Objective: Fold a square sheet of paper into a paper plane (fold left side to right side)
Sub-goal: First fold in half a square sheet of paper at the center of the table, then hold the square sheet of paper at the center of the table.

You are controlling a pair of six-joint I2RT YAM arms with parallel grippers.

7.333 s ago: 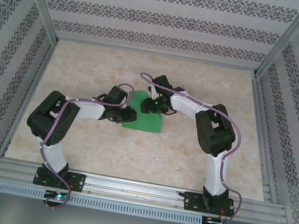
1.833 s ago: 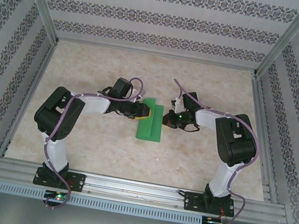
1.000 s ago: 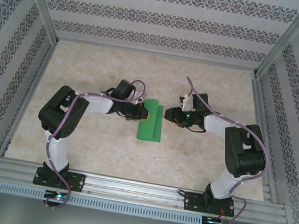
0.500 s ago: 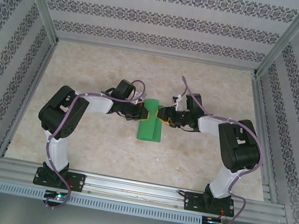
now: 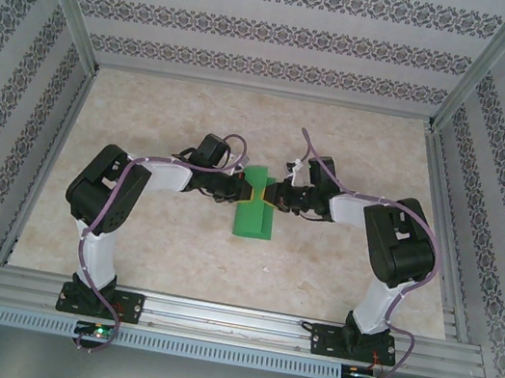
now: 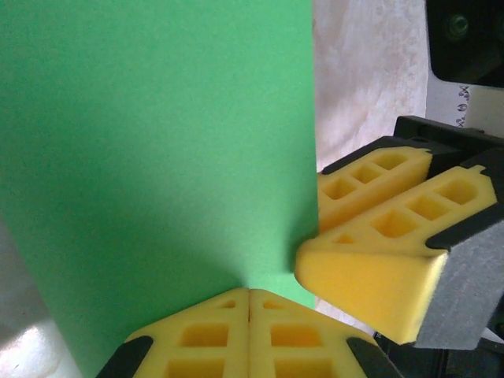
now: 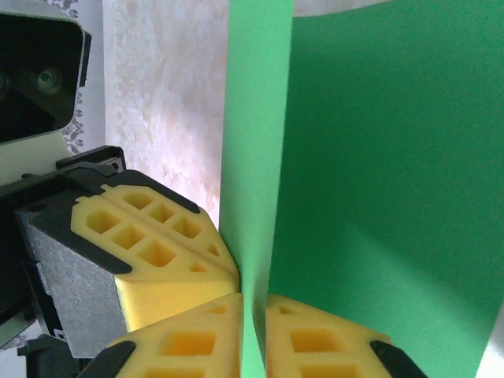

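I see the square sheet of paper (image 5: pixel 254 217) lying on the marbled table (image 5: pixel 163 252) midway between the two arms. It is already a long narrow strip running away from the bases, so I judge the left-to-right fold is made and the work now is on the crease or the next flap. The left gripper (image 5: pixel 246 191) and the right gripper (image 5: pixel 272 195) meet nose to nose over the far half of the strip. In the left wrist view the left gripper (image 6: pixel 249 293) has its yellow fingers pressed together with no gap, tips at the edge of the green. I cannot tell whether any layer is caught between them. I read it as a closed tip pinning the paper so it does not slide. In the right wrist view the right gripper (image 7: pixel 253 303) is closing on a lighter green band of paper that runs up between its fingers (image 7: pixel 197 339), and the left gripper's tip touches that band from the other side. I take this as one arm anchoring while the other closes on the edge to be moved.
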